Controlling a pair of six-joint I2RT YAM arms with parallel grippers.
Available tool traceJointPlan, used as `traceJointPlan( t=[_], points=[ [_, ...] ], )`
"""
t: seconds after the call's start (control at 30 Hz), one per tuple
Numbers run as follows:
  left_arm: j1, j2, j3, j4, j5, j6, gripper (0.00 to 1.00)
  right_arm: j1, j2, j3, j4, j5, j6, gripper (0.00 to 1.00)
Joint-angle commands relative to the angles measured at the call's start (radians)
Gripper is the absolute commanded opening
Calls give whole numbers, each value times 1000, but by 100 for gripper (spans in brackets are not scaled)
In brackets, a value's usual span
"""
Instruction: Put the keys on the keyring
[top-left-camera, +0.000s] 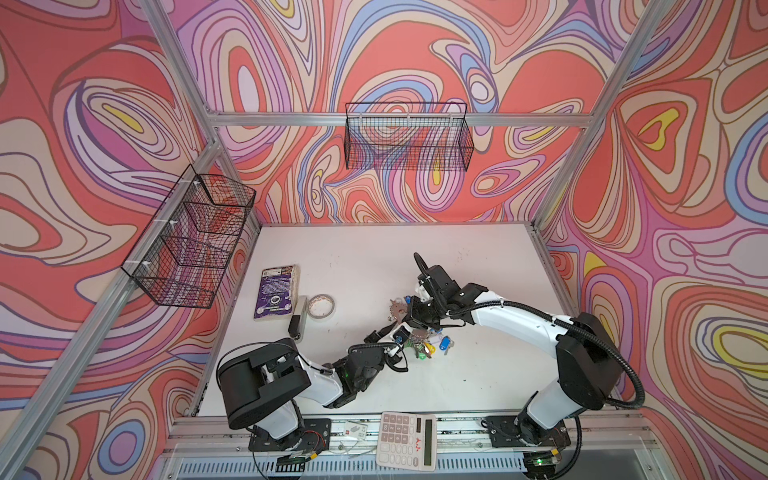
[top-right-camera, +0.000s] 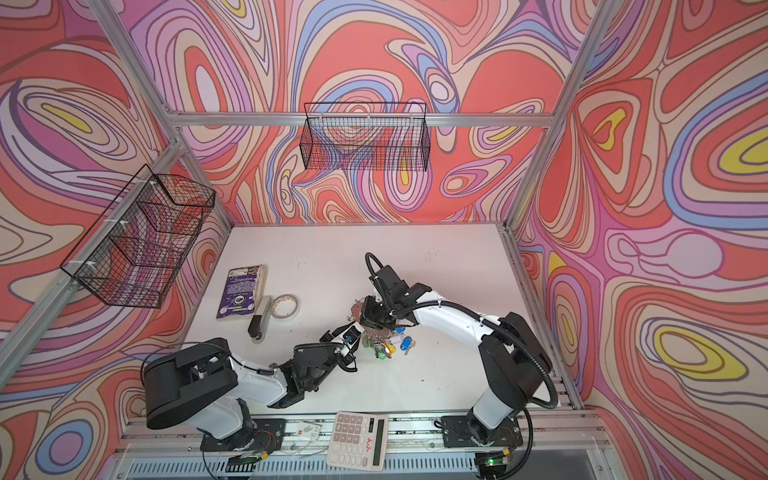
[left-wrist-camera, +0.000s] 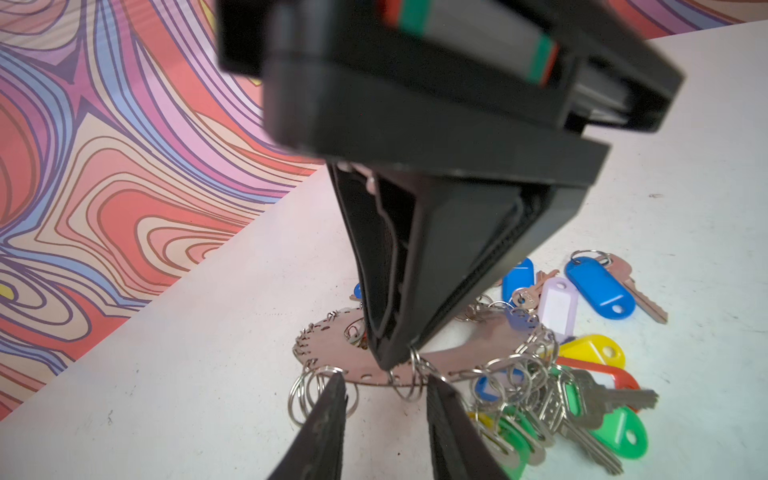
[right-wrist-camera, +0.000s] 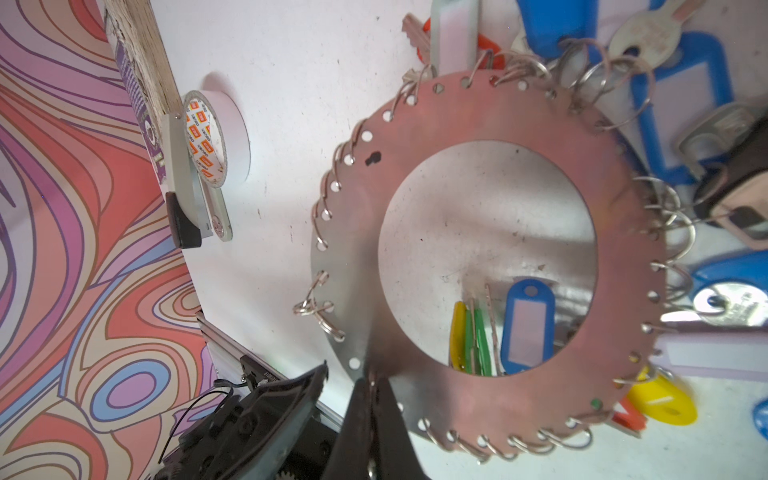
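Keyring (right-wrist-camera: 498, 399), just one, is held above my white table (top-left-camera: 374, 257), rim pinched by my right gripper (right-wrist-camera: 371, 382); my left gripper (left-wrist-camera: 385, 378) stands spread at its edge. Keys (left-wrist-camera: 582, 399) heap alongside, too tangled to count. Two wire baskets (top-left-camera: 409, 137) hang on swirl-patterned walls.

Nothing can be read with certainty. The tape roll (right-wrist-camera: 200, 137), at nine o'clock from the keyring (top-left-camera: 397, 311) in both top views, has a repeated orange-and-white brand block round its inner core, but the letters are too small to make out. The calculator (top-left-camera: 406, 440), at six o'clock on the front rail, has key legends too small to read and a red hand-drawn scrawl. The white print on the purple book (top-left-camera: 275, 293), at nine o'clock beyond the roll, is blurred.
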Motion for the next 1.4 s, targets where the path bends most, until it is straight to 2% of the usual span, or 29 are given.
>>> traceJointPlan(
  t=[0.0, 0.57, 0.97, 1.37],
  points=[
    [-9, 29, 30, 62, -37, 27, 34, -6, -26, -11, 1, -10, 11, 0],
    [-12, 136, 72, 125, -93, 34, 16, -6, -56, -38, 10, -13, 22, 0],
    [-11, 145, 100, 82, -170, -25, 0, -6, -59, -50, 20, -19, 16, 0],
    [-12, 139, 83, 95, -143, -28, 0, -6, -70, -60, 17, 10, -12, 0]
  ],
)
